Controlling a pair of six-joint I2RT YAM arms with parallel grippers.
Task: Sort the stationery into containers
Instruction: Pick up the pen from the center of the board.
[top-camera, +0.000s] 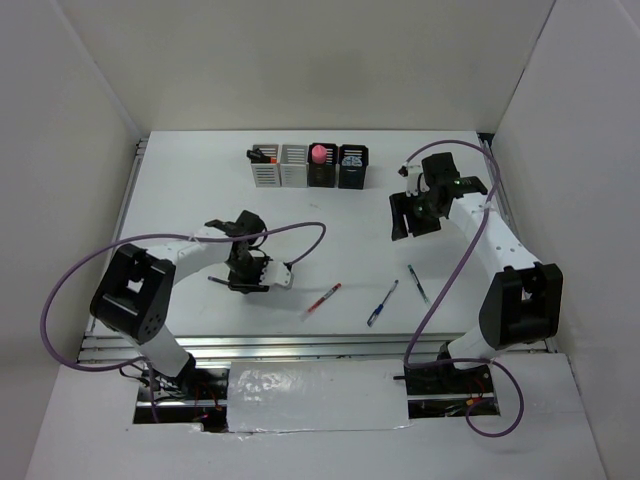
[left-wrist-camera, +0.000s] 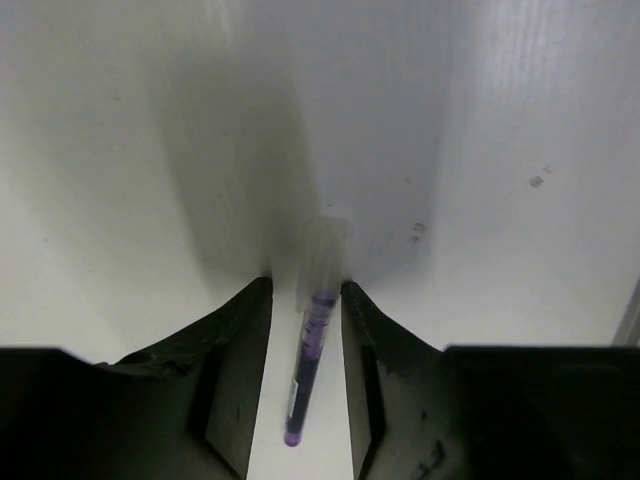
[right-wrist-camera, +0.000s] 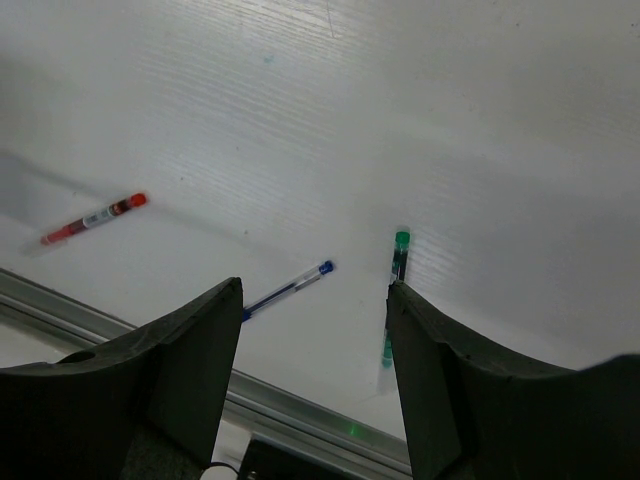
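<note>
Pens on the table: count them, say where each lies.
4: red pen front centre; blue pen right of it; green-capped pen further right; purple pen inside the open left gripper. More may hide in the holders.

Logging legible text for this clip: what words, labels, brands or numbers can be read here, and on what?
No text can be read in any view.
On the red pen: a pale label band on the barrel, too blurred to read.
On the purple pen: no print shows.
On the containers: no lettering can be made out.

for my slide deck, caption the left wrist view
Left jaws open astride a clear pen with purple ink, lying on the white table
</note>
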